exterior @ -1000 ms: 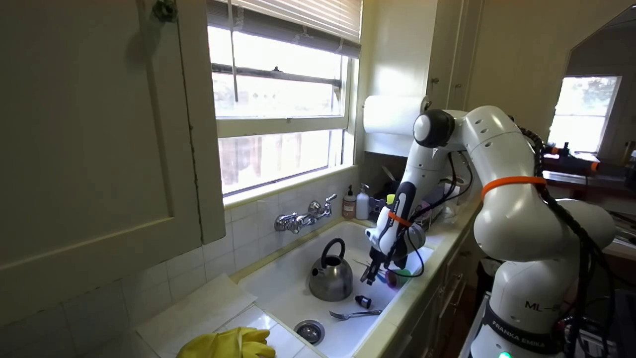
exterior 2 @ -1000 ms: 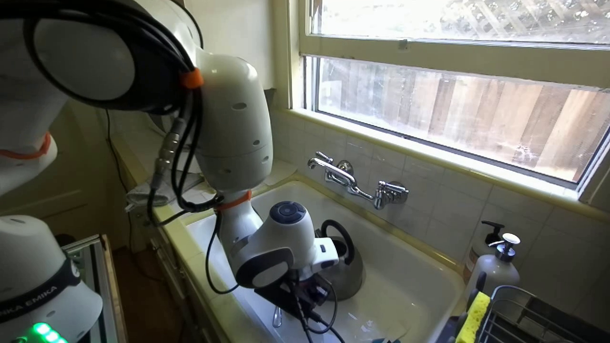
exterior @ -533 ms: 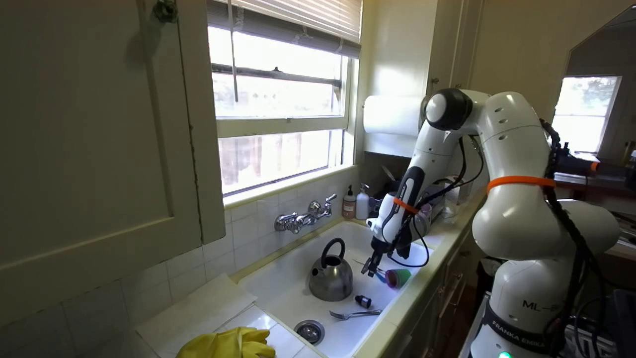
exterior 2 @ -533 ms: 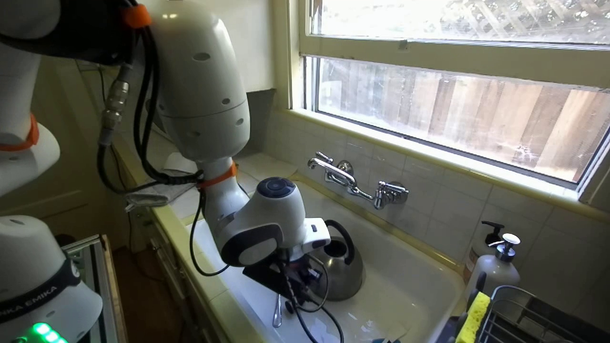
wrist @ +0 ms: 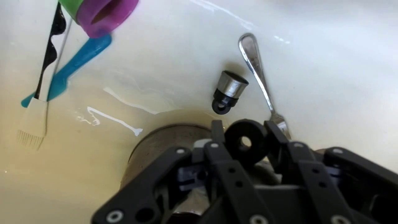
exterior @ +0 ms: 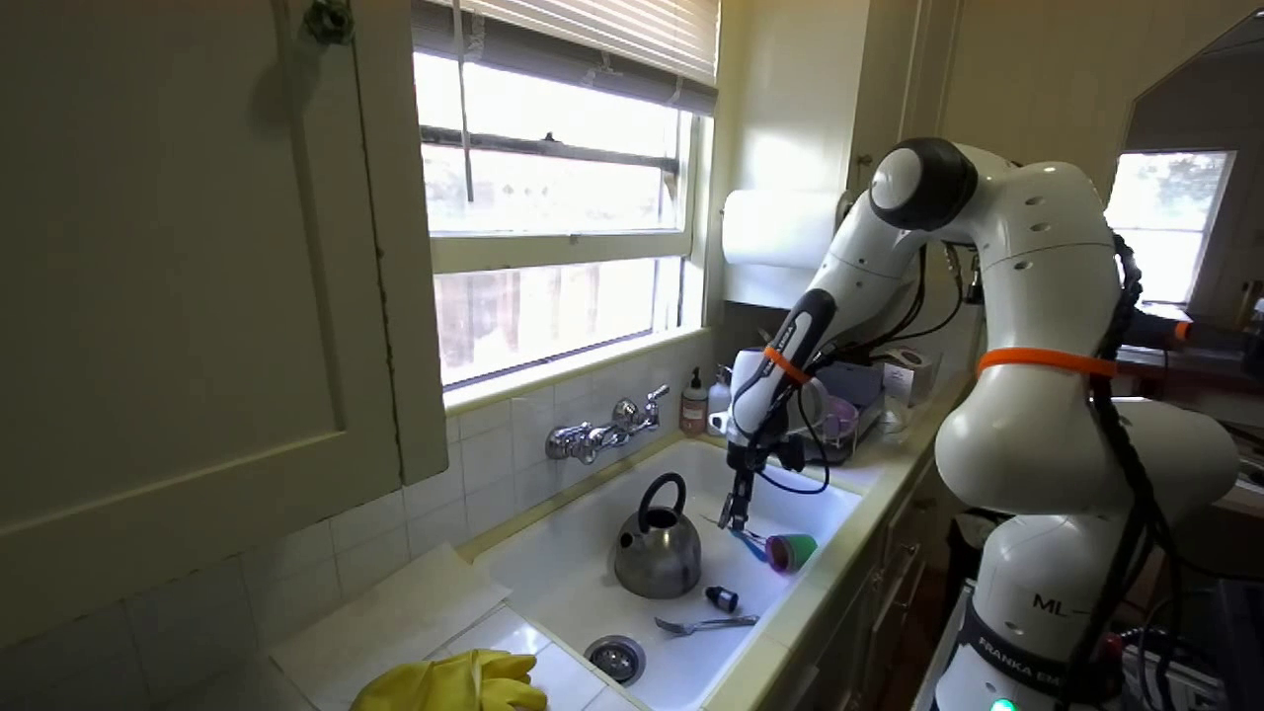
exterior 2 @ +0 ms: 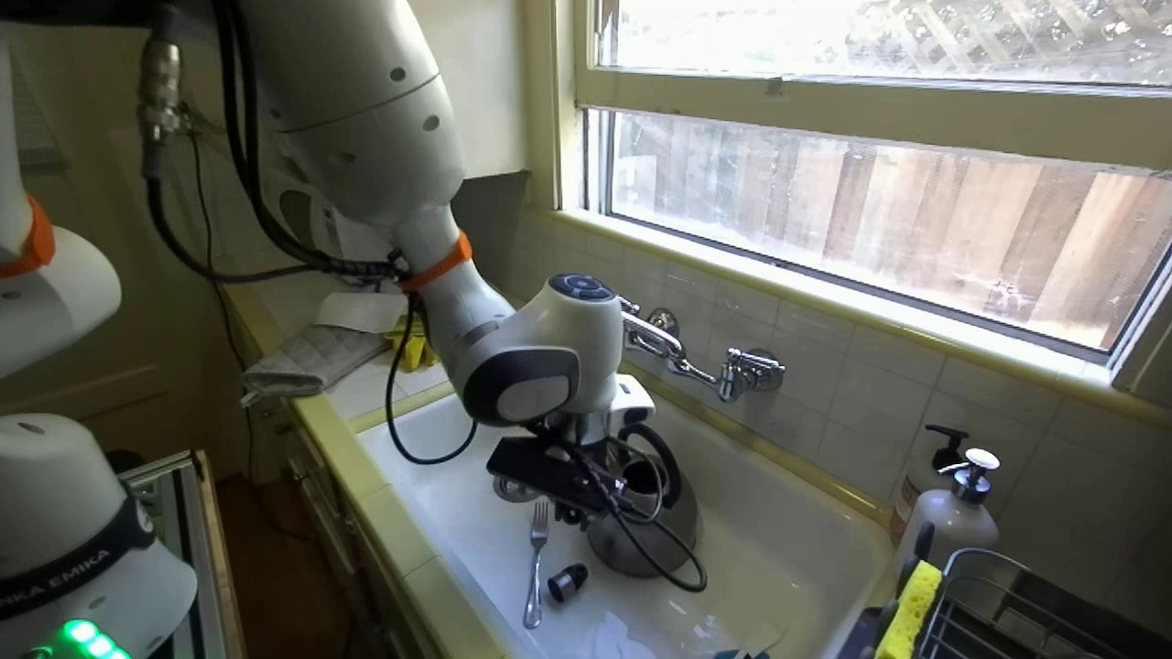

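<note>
In the wrist view, a round black holed piece fills the gap of the pincer. The stubby silver-and-black cap obstructs around 11 o'clock; a flat-lying silver fork spans 12 to 3, with open white sink beyond it. Toward 10, there is passage before the green-and-purple cup. In an exterior view, the brushed-steel kettle, its black arched handle upright, crowds the pincer at 9 o'clock.

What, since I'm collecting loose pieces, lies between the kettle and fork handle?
Between kettle and fork handle, the wrist view shows a small black and silver piece.
</note>
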Controlling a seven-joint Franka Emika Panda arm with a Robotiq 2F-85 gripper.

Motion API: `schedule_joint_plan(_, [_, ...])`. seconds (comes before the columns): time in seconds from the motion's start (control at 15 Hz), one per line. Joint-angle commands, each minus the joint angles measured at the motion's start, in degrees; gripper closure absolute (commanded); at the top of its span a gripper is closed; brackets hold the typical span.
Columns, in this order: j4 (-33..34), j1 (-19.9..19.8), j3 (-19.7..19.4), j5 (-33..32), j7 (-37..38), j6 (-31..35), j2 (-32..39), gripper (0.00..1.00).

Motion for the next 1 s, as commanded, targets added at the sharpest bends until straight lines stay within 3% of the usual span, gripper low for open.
schedule_joint_plan(0.0, [4.2,8.8,-6.2,3.8,-3.7,-9.3,-2.7,0.89])
schedule_joint_plan(0.27, [6.3,20.8,-16.3,1.3,0.1,-6.7,-1.1,0.89])
schedule_joint_plan(0.47, [6.0,26.6,-20.8,1.3,2.6,-4.1,1.3,0.89])
schedule_joint_plan(0.73, [5.8,28.9,-21.8,3.2,4.9,0.1,5.0,0.89])
schedule_joint_plan(0.93, [5.3,27.7,-20.6,4.7,6.5,6.4,6.6,0.89])
